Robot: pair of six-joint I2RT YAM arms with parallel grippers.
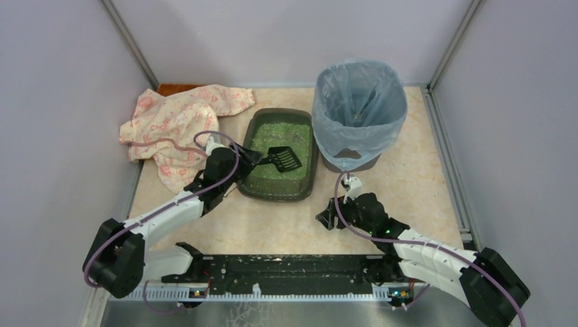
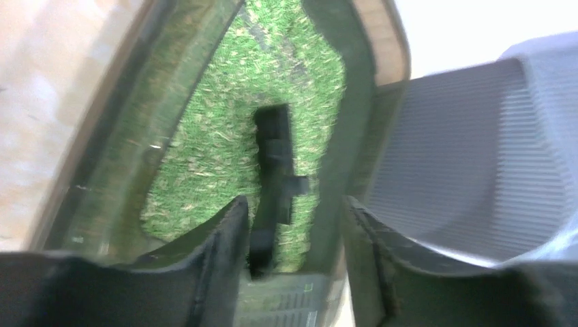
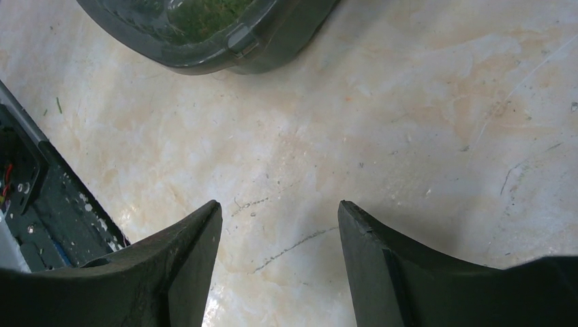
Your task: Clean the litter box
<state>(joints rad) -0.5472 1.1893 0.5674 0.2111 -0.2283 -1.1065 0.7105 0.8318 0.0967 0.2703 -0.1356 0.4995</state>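
Spot the litter box (image 1: 276,196) near the far edge of the table (image 1: 409,197), between a floral cloth (image 1: 174,126) and a bag-lined bin (image 1: 334,129), with a black slotted scoop (image 1: 285,159) lying on its green litter. Shows the left gripper (image 2: 293,204) parted beside the scoop handle, not clamping it, and the right gripper (image 3: 279,208) spread and empty over bare table. Seems far from done: no scoopful lifted, sifting and tipping into the bin left.

Left end effector (image 2: 293,203): jaws apart w/ black scoop (image 2: 274,146) handle btwn them, gap visible on bin side. Scoop lies on green litter (image 2: 218,143) inside litter box (image 2: 356,102). Ribbed grey bin (image 2: 463,157) beside box; worktop (image 2: 41,102) opposite. Pic blurry.
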